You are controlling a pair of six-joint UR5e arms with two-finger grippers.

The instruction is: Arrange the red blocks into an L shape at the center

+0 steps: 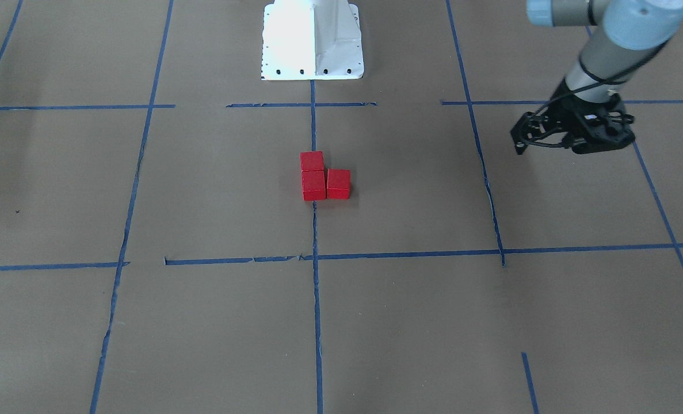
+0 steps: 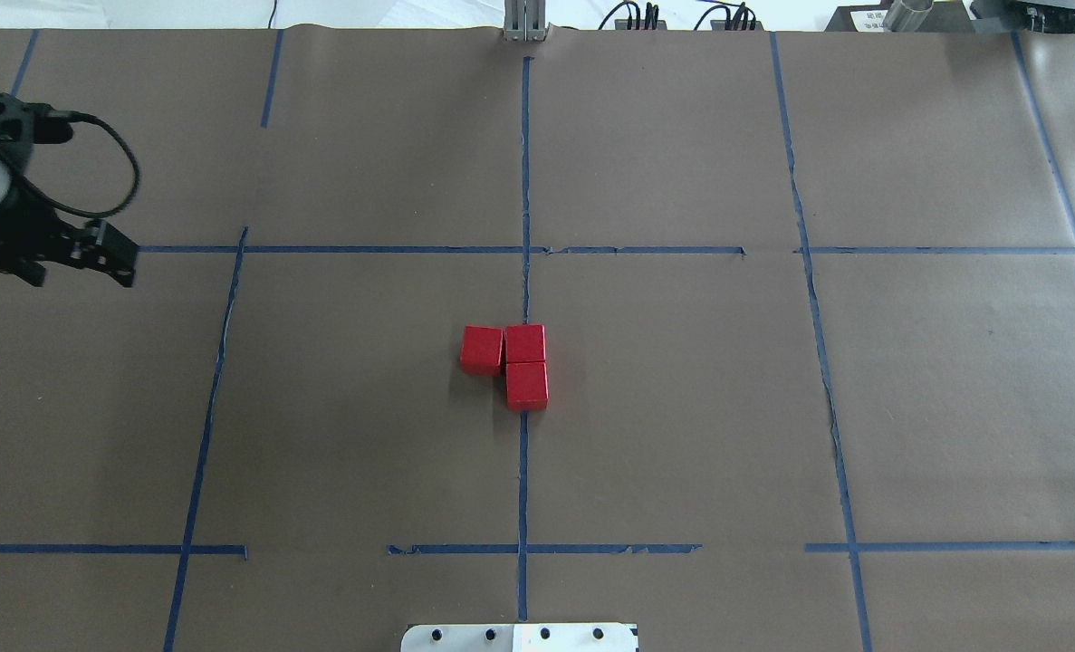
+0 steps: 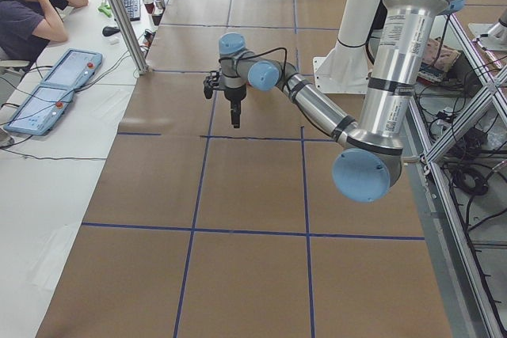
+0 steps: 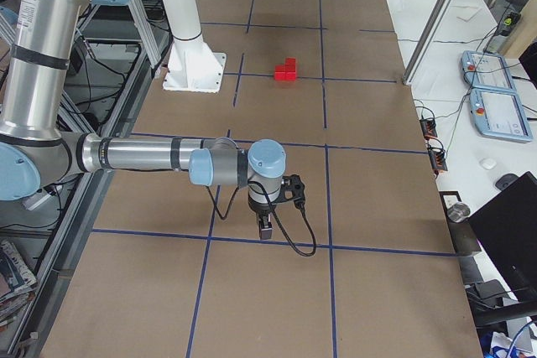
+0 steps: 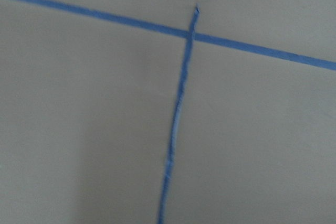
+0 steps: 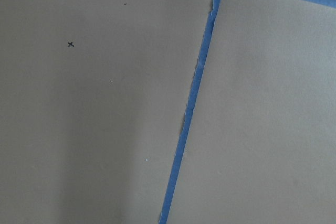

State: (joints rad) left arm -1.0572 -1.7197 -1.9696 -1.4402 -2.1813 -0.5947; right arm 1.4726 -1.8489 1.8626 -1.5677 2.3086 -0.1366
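Three red blocks (image 2: 510, 364) sit together in the center (image 2: 664, 398) of the table (image 2: 954, 407), two in a column on the long blue tape line (image 2: 523, 471) and the third against the far block on the robot's left. Judged from the overhead and front views, that is already an L, so little or nothing looks left to do. The side block seems a touch out of line with its neighbour, though whether a hairline gap remains is too fine to tell.

The left pincer (image 3: 235, 115) hangs over the table well off to the robot's left, and the right pincer (image 4: 264, 228) hangs well apart on the other side. Neither carries a block, since all three lie on the paper, but whether the fingers are parted or pressed together I cannot tell. The wrist cameras show only paper and tape.

The main risk now is meddling. Cubes this small and light would probably slide or twist on smooth paper at the slightest touch, so a corrective nudge on the side block could push the whole column askew. An arm swinging low across the middle could scatter the L the same way — its trailing cable as much as its fingers.
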